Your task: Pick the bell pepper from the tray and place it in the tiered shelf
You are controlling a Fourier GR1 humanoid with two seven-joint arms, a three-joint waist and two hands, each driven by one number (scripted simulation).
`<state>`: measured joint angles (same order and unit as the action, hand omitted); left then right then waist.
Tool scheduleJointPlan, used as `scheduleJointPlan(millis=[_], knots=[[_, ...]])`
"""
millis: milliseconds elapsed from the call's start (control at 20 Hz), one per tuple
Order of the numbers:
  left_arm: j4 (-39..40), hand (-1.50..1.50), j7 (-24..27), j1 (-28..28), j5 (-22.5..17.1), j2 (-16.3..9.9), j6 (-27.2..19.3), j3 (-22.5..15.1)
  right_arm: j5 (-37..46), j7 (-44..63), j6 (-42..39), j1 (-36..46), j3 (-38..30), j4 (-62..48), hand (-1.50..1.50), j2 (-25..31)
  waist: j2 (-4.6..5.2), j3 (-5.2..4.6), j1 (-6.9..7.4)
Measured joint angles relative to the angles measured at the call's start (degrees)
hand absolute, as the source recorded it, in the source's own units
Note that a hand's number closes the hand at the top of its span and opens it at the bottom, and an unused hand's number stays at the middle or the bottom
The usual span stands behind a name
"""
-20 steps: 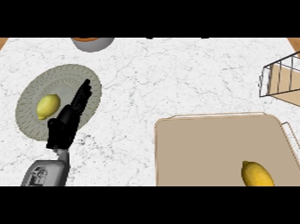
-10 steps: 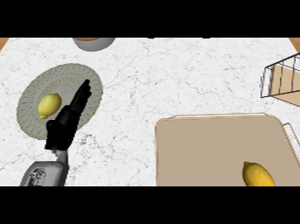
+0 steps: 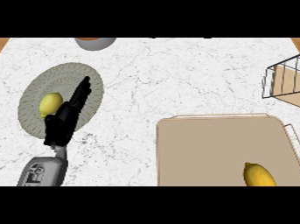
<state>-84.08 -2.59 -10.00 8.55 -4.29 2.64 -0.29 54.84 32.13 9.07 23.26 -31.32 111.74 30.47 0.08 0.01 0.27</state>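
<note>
Left hand (image 3: 66,117), fingers straight, lies over the plate (image 3: 39,85) at left; pepper (image 3: 259,175) sits in tray (image 3: 210,144), lower right.

open desk in the middle, things crowded at the edges

a wide bare stretch of the desk (image 3: 178,74) runs between the plate (image 3: 33,94) at the left and the tiered shelf (image 3: 291,78) at the right edge, with nothing standing in it. the left hand (image 3: 65,120) lies over the plate with straight fingers (image 3: 82,89), just beside a yellow fruit (image 3: 49,104). the tray (image 3: 210,148) fills the lower right, a yellow pepper (image 3: 259,175) near its lower edge. a bowl (image 3: 95,42) sits at the top edge.
</note>
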Motion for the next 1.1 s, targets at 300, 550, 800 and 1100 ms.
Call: scheduleJointPlan(millis=[300, 550, 800, 1100], knots=[[0.2, 0.00, 0.9, 0.7, 1.1, 1.4, -1.2, -1.0, -7.1, -5.7, 9.1, 2.3, -3.1, -6.7, 1.50, -2.1, -0.04, 0.07, -0.06], [-0.4, 0.00, -0.5, 0.3, 1.1, 1.3, -1.3, -0.8, -16.8, -13.5, 13.5, 3.5, -6.6, -13.8, 1.50, -0.8, -0.05, 0.03, -0.10], [1.6, 0.00, 1.7, 0.3, 0.9, 1.0, -0.9, -0.3, -22.4, -19.6, 16.8, 4.5, -7.4, -21.4, 1.50, 1.2, -0.04, 0.02, -0.13], [2.6, 0.00, 1.7, -1.1, 1.0, 1.0, -1.1, 0.1, -16.7, -15.4, 19.8, 2.9, -8.3, -28.0, -1.50, 3.8, 0.04, -0.05, -0.17]])
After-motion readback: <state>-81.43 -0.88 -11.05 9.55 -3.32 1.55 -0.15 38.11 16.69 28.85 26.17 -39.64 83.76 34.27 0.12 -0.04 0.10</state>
